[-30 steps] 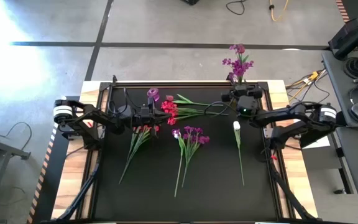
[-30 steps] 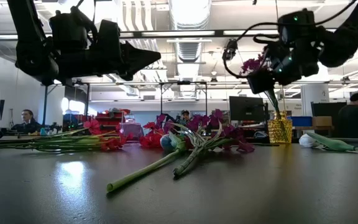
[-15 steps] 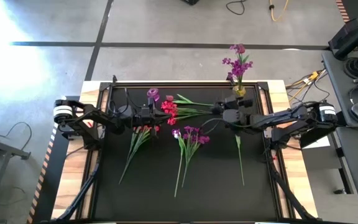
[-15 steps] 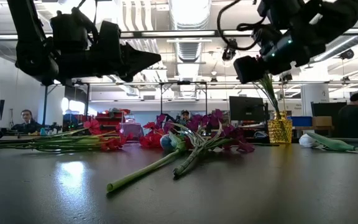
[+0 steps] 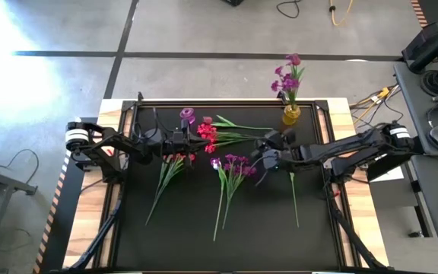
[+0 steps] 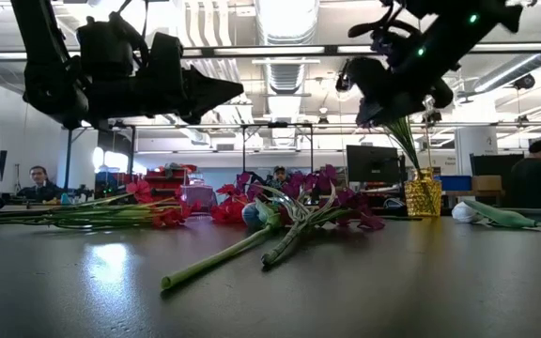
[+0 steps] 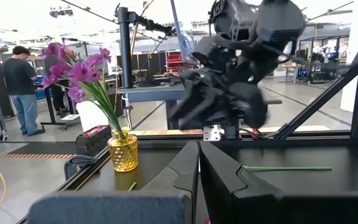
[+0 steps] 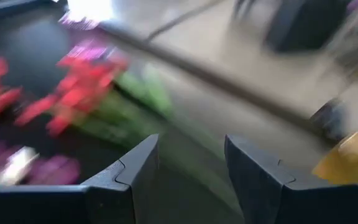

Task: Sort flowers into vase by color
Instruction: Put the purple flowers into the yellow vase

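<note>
Left tool (image 5: 191,141): closed, empty, unchanged above the red flowers (image 5: 206,135). Purple flowers (image 5: 234,164) lie at table (image 5: 173,228) centre. Right tool (image 5: 258,160): open, empty, moved left from the vase (image 5: 290,114), which holds purple blooms at far right.

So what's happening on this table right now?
A two-armed robot is sorting artificial flowers by color. A purple bunch already stands in the yellow vase at the table's far edge. The right gripper, fingers open and empty, hangs above the purple flowers lying mid-table, beside a white bud on its stem. The left gripper is shut and waits over the red flowers. No flower is being held.
</note>
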